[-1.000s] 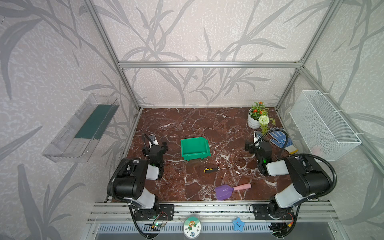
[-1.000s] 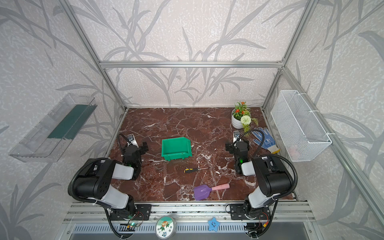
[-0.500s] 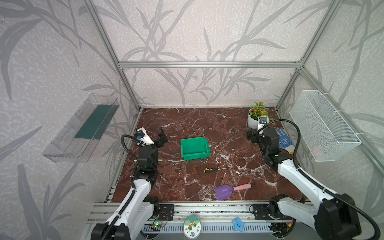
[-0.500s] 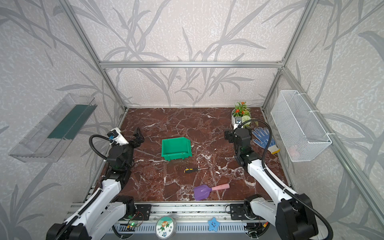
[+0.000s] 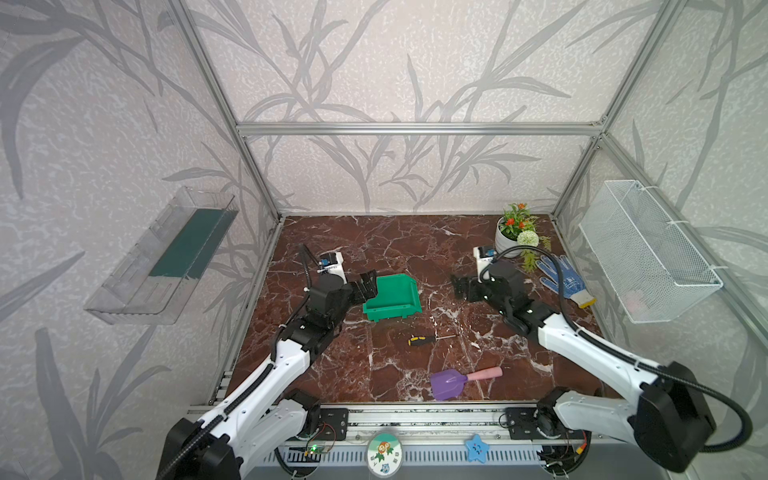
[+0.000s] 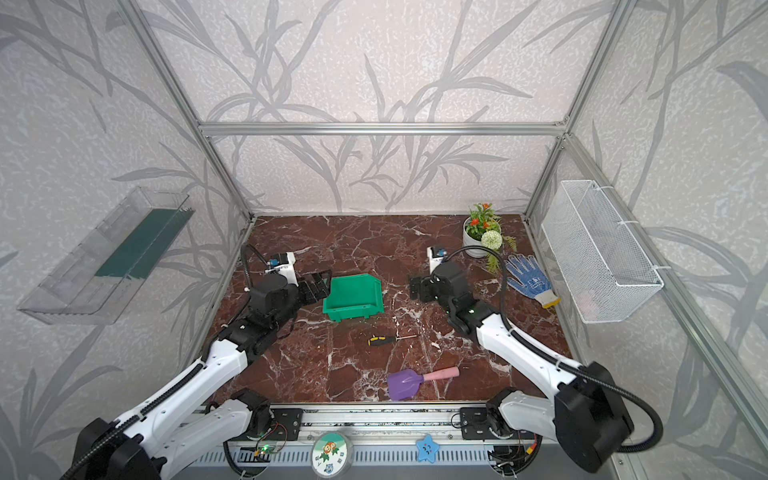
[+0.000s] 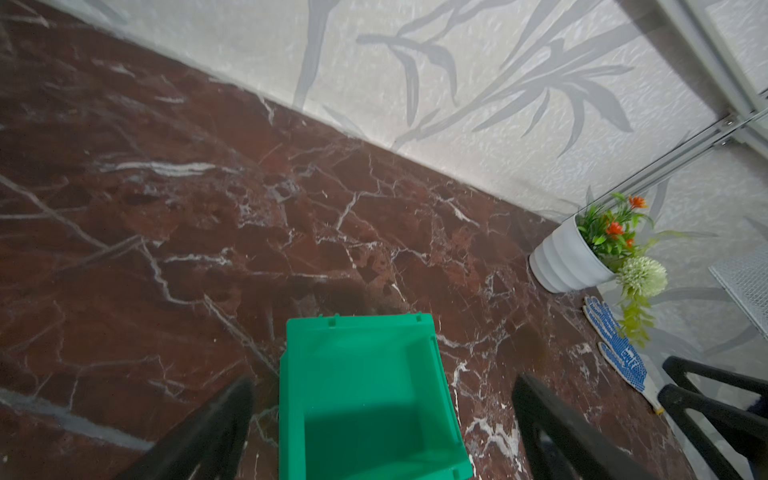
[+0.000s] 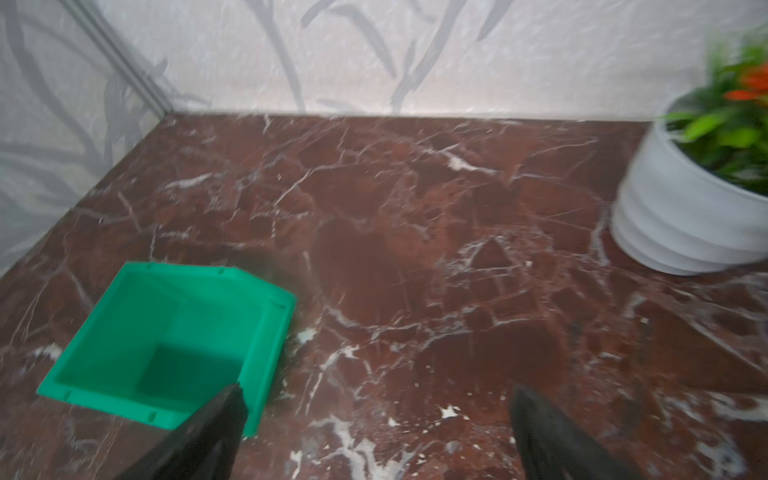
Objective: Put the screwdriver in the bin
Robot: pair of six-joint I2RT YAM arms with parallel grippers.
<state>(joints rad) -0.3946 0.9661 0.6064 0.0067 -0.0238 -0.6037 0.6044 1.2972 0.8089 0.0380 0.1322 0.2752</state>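
The left gripper [image 5: 365,286], jaws apart, sits at the left wall of the bin [image 5: 390,312]. Its wrist view shows a finger [image 7: 216,419] on either side of the green rim, and whether they touch it I cannot tell. The right gripper [image 5: 460,287], jaws wide and empty, hangs over bare worktop [image 5: 415,245] right of the bin. Only the top views show the screwdriver [image 5: 420,340], lying flat just before the bin, apart from it.

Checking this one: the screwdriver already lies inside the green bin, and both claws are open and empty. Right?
No: the screwdriver lies on the table, outside the bin, as both top views show. The left claw and right claw are open and empty.
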